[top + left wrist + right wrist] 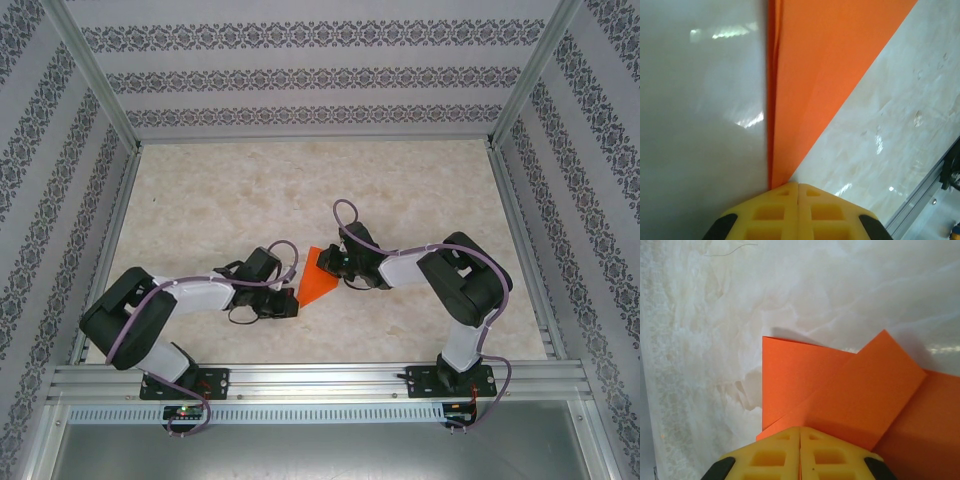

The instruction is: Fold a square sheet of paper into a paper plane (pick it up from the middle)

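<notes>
Paper (316, 280), partly folded, long axis near-far

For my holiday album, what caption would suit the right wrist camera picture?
Closed yellow right claw meets a folded orange paper sheet on a pale marbled table.

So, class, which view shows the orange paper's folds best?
The right wrist view: the orange paper has a diagonal flap folded across it, its edges sharp. The left wrist view crops it to stacked layers along one crease; the top external view shows a small orange shape.
</notes>
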You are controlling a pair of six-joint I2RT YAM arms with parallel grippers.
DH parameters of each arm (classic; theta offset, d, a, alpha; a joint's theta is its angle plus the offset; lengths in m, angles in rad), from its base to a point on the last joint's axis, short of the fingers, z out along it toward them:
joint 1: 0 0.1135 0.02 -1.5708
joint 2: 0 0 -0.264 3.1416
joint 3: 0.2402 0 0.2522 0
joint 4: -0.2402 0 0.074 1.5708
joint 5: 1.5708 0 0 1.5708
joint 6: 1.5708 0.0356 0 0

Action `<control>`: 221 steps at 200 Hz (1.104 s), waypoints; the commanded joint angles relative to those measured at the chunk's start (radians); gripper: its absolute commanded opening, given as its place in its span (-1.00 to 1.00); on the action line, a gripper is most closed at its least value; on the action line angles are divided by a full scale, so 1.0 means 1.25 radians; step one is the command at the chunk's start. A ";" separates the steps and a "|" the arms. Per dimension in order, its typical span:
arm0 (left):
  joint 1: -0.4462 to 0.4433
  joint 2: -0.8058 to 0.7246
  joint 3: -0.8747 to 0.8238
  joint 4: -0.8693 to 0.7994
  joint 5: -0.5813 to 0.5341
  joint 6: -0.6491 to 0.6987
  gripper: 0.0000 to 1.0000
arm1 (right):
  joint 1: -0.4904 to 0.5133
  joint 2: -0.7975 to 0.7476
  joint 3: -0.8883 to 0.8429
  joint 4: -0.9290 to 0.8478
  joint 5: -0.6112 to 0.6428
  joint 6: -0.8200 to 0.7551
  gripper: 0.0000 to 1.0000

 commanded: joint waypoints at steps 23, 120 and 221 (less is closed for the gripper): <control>0.013 -0.130 0.035 -0.156 -0.020 -0.007 -0.93 | 0.001 -0.006 0.064 -0.085 -0.036 -0.084 -0.79; 0.069 0.029 0.263 -0.204 -0.127 0.084 -0.81 | 0.006 -0.171 0.102 -0.276 0.103 -0.117 -0.56; 0.069 0.152 0.345 -0.202 -0.124 0.105 -0.64 | 0.007 -0.250 -0.059 -0.234 0.122 -0.001 -0.45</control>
